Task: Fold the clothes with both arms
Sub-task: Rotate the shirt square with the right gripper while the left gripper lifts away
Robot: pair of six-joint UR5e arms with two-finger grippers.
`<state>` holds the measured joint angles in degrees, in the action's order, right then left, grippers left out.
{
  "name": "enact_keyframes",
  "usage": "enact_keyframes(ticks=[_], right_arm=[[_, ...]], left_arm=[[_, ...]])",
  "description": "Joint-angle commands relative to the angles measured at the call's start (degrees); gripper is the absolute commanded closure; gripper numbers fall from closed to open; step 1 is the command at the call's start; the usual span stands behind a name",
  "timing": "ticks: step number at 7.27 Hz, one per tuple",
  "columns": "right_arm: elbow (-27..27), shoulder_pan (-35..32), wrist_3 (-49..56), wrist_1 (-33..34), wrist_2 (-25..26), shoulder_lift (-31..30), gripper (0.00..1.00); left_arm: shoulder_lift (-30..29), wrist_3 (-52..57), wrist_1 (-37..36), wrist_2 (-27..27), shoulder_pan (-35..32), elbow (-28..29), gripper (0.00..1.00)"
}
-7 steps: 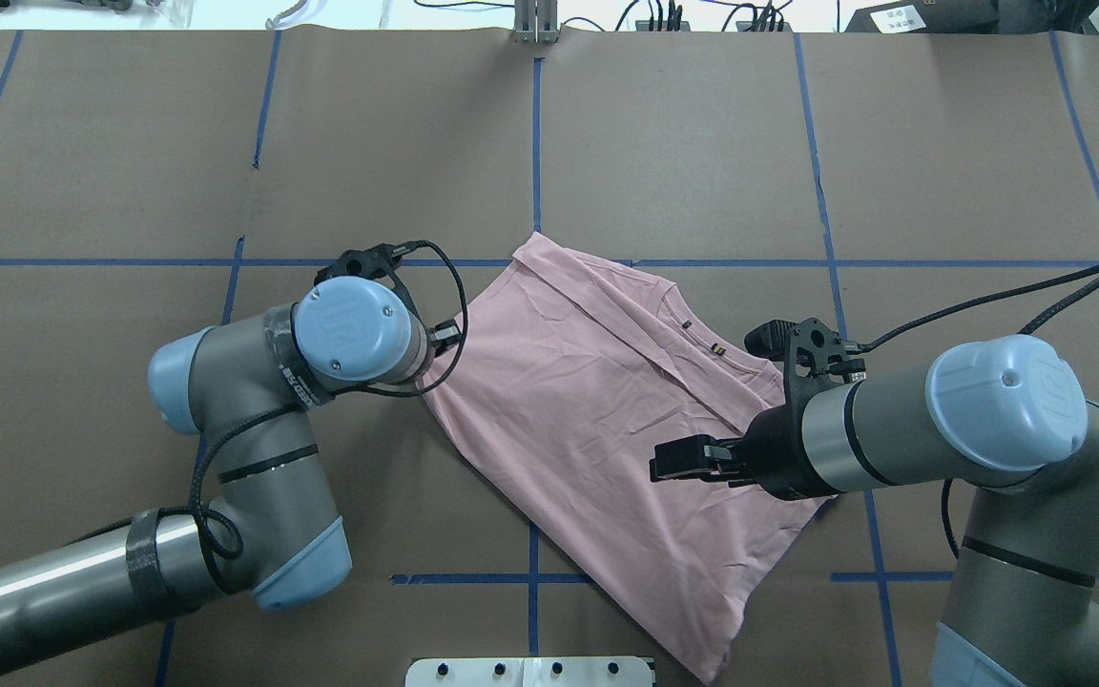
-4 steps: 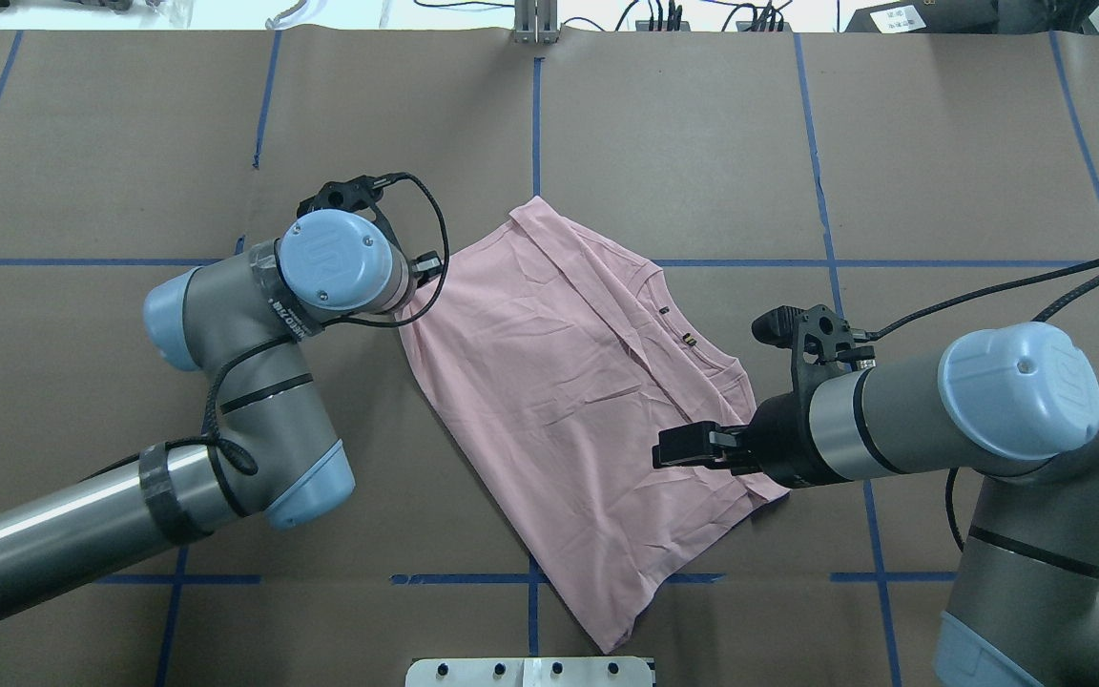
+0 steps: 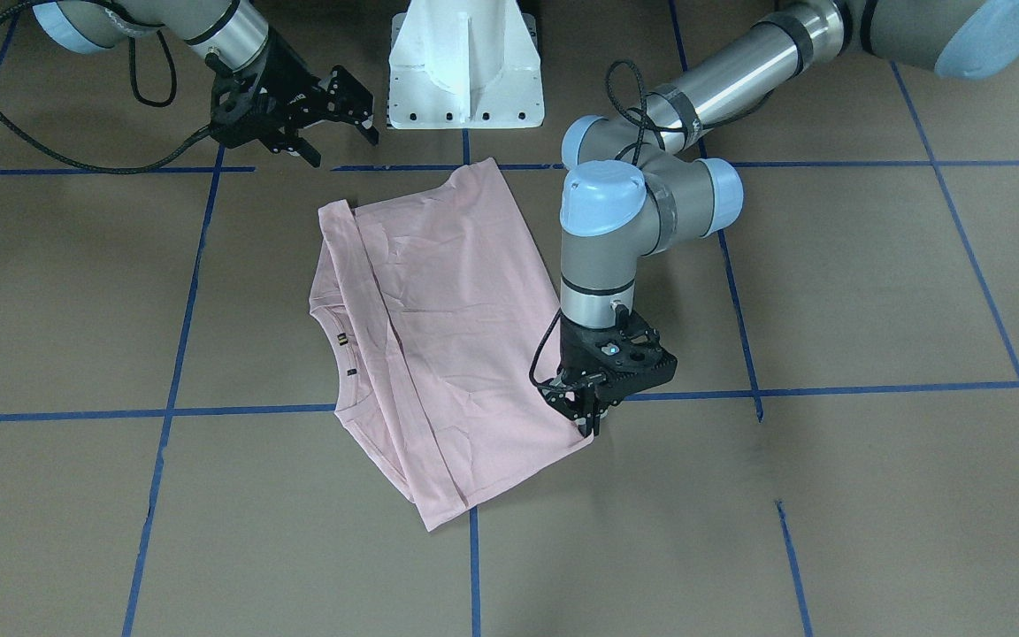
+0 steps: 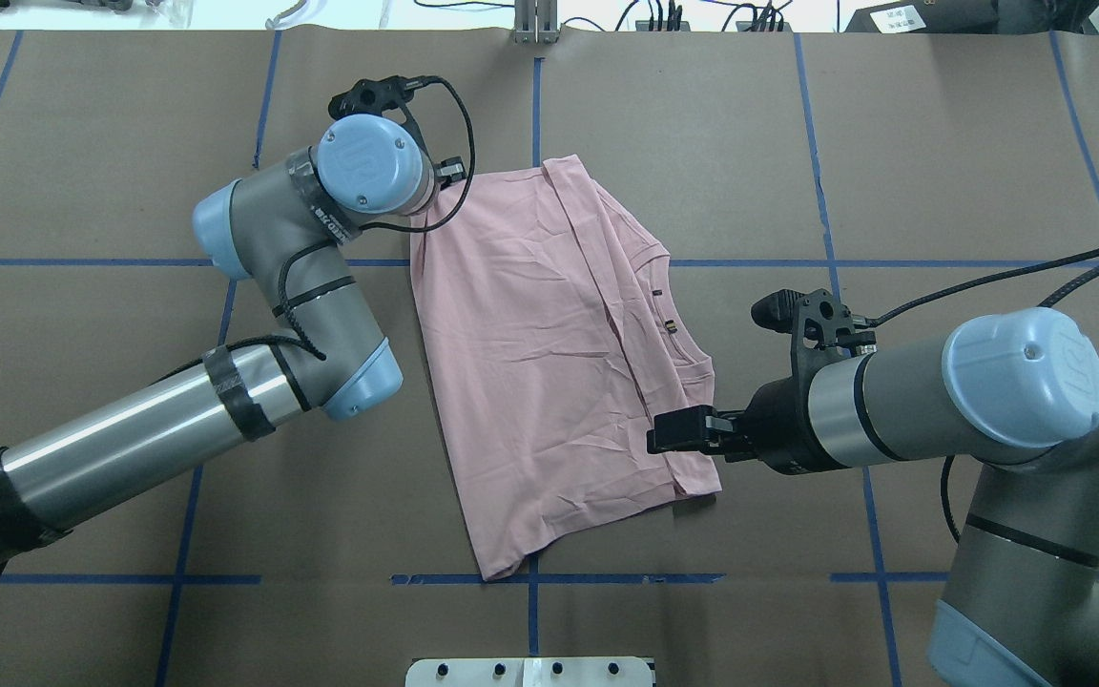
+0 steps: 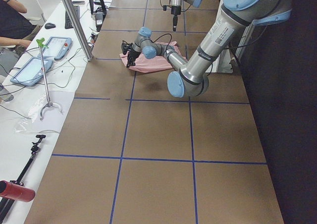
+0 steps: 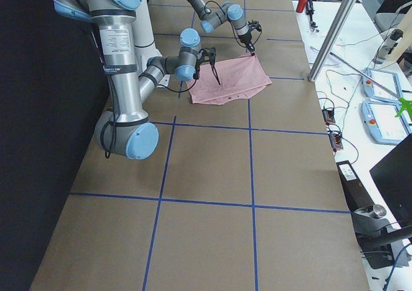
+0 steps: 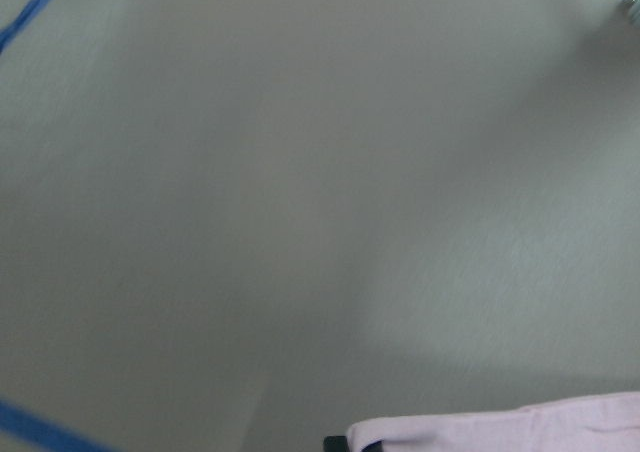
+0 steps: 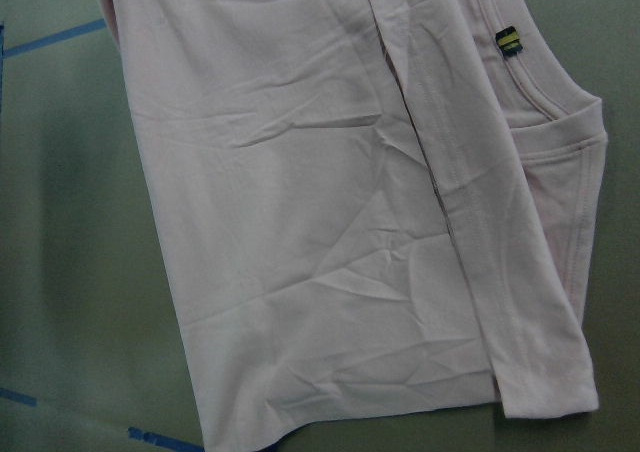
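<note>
My left gripper [image 3: 589,423], black and two-fingered, is pinched closed on the far corner of the pale pink short-sleeved T-shirt [image 4: 549,353]. The shirt lies part-folded and flat mid-way across the brown paper-covered table [image 4: 702,143]. My right gripper [image 4: 656,443] hovers with fingers spread, empty, over the shirt's near right edge. I judge I am dragging the shirt square, so the corner should stay low and the pull steady to avoid bunching. Compared with a second ago, the shirt has slid away from me and turned straighter.
</note>
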<state>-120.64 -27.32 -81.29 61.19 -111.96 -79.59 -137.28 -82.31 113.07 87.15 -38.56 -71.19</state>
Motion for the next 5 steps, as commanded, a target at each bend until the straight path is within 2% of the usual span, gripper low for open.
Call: enact_keyframes(ticks=[1, 2, 4, 5], right_arm=[[0.1, 0.0, -0.1, 0.1, 0.1, 0.1, 0.00], [0.2, -0.1, -0.1, 0.1, 0.3, 0.0, 0.00], [0.4, -0.1, -0.1, 0.1, 1.6, 0.0, 0.00], [0.6, -0.2, 0.0, 0.1, 2.3, 0.0, 0.00]], left_arm=[[-5.3, 4.5, 10.5, -2.7, -0.8, 11.7, 1.00], [-6.8, 5.3, 15.0, -3.2, -0.8, 15.7, 1.00], [-11.3, 9.4, 18.7, -4.7, -0.7, 21.9, 1.00], [-11.3, 9.9, 18.7, -4.8, -0.8, 22.3, 1.00]])
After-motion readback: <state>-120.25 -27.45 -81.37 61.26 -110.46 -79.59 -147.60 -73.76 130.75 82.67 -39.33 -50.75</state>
